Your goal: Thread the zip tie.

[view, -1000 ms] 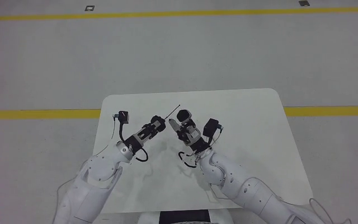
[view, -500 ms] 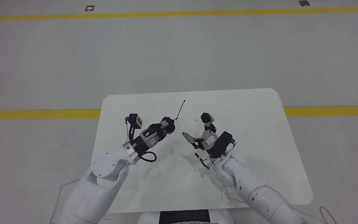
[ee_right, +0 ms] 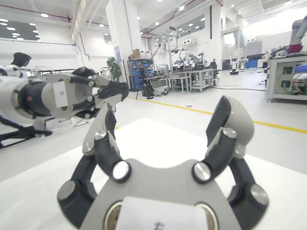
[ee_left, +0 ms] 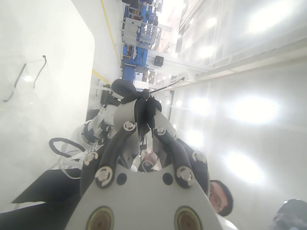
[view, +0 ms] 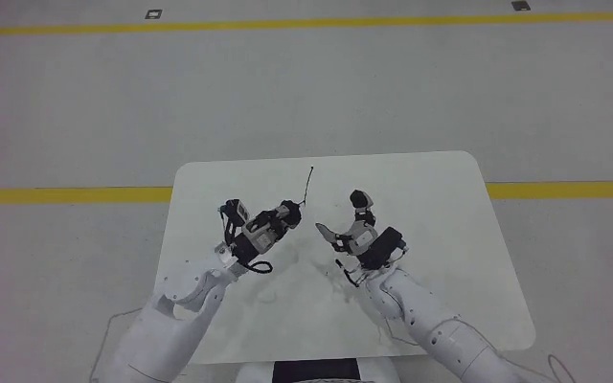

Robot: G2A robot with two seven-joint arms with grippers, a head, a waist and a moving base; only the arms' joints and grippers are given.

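Note:
A thin black zip tie (view: 306,184) sticks out from my left gripper (view: 284,214), which is shut on its lower end above the middle of the white table (view: 431,182). In the left wrist view the closed fingertips (ee_left: 134,95) pinch the zip tie (ee_left: 168,86), whose free end points away. My right gripper (view: 342,215) stands open just to the right, level with the left one, holding nothing. The right wrist view shows its two ribbed pads (ee_right: 109,118) spread wide, with the left gripper (ee_right: 112,92) and the zip tie (ee_right: 157,48) off to the side beyond them.
Two thin dark curved marks show on the table in the left wrist view. A loose cable (view: 335,273) hangs by the right forearm. The table's far half and right side are bare white surface.
The right gripper has opened and drawn back to the right, away from the tie. The left gripper has shifted slightly right, and the tie now points more upright.

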